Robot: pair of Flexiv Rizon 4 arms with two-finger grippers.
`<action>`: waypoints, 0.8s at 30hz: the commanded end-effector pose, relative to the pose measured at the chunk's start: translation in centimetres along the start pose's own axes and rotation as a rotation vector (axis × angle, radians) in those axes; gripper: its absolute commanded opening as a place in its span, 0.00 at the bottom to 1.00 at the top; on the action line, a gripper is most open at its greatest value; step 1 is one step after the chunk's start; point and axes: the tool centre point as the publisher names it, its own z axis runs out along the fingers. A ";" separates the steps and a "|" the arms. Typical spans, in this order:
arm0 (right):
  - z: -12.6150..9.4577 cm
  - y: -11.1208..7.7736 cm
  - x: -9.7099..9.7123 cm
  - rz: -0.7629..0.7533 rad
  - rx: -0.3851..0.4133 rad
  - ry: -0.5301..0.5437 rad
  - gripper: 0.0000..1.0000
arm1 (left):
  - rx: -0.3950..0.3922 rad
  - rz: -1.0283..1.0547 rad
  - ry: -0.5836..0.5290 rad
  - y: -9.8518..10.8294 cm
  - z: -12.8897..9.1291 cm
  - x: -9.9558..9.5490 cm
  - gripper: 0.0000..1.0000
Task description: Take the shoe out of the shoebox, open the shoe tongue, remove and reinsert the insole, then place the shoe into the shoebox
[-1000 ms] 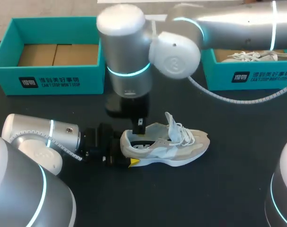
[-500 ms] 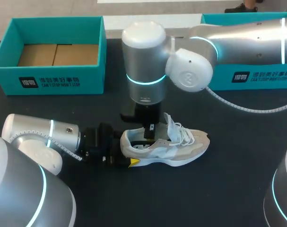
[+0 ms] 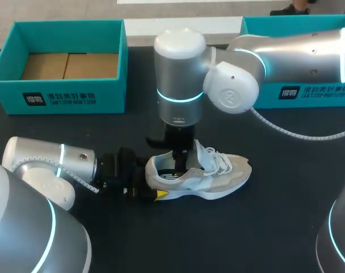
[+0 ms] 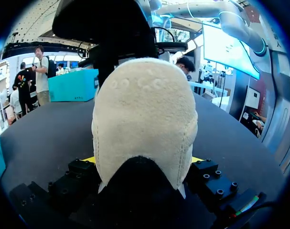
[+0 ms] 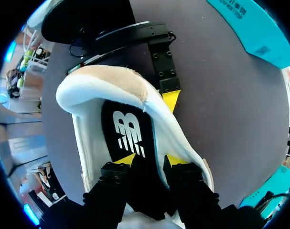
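The shoe (image 3: 200, 173) is sitting upright on the dark table (image 3: 274, 227), toe towards my right, well out of both teal boxes. The left gripper (image 3: 153, 182) is clamping the heel (image 4: 145, 109) from both sides. The right gripper (image 5: 150, 161) is hanging straight down into the shoe's opening, over the black insole (image 5: 125, 129) – whether it is holding anything there, I cannot tell. One open box (image 3: 64, 94) is standing at the far left; another (image 3: 308, 94) is showing at the far right, partly behind the right arm.
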 end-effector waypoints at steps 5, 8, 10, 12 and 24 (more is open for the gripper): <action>3.8 1.5 0.9 0.003 -0.003 0.111 0.00 | -0.003 0.001 0.001 0.6 0.5 -0.2 0.00; 3.5 1.2 1.9 0.042 -0.007 0.126 0.00 | -0.003 0.001 0.001 0.6 0.5 -0.2 0.00; 3.0 0.7 2.5 0.074 -0.013 0.118 0.00 | -0.003 0.001 0.001 0.6 0.5 -0.2 0.00; 2.2 0.3 3.0 0.105 -0.027 0.100 0.00 | -0.003 0.001 0.001 0.6 0.5 -0.2 0.00; -3.2 -2.3 3.3 0.198 -0.069 -0.002 0.00 | -0.003 0.001 0.001 0.6 0.5 -0.2 0.00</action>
